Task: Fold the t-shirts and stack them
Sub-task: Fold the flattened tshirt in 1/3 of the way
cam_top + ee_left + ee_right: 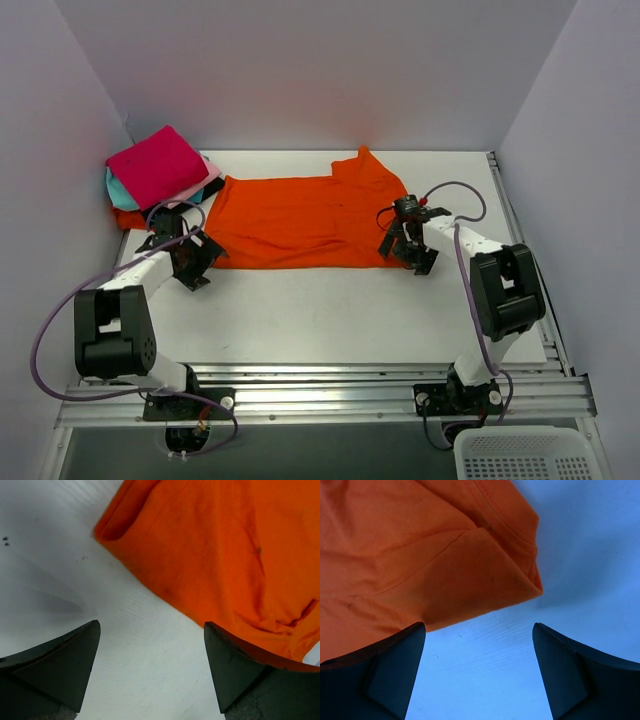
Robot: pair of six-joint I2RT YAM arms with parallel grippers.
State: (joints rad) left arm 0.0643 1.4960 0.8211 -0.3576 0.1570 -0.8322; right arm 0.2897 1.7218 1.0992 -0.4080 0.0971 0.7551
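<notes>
A large bright orange t-shirt [300, 220] lies spread flat on the white table, long side left to right. It also shows in the left wrist view [225, 555] and in the right wrist view [420, 555]. My left gripper [195, 258] is open and empty at the shirt's near left corner, over bare table [150, 670]. My right gripper [408, 250] is open and empty at the shirt's near right corner [479, 675]. A stack of folded t-shirts stands at the far left, magenta [157, 165] on top, with teal [120, 193], light pink [207, 178] and black below.
White walls close in the table on the left, back and right. A metal rail [300, 395] runs along the near edge. A white mesh basket [525, 455] sits below the table at the near right. Purple cables loop beside both arms.
</notes>
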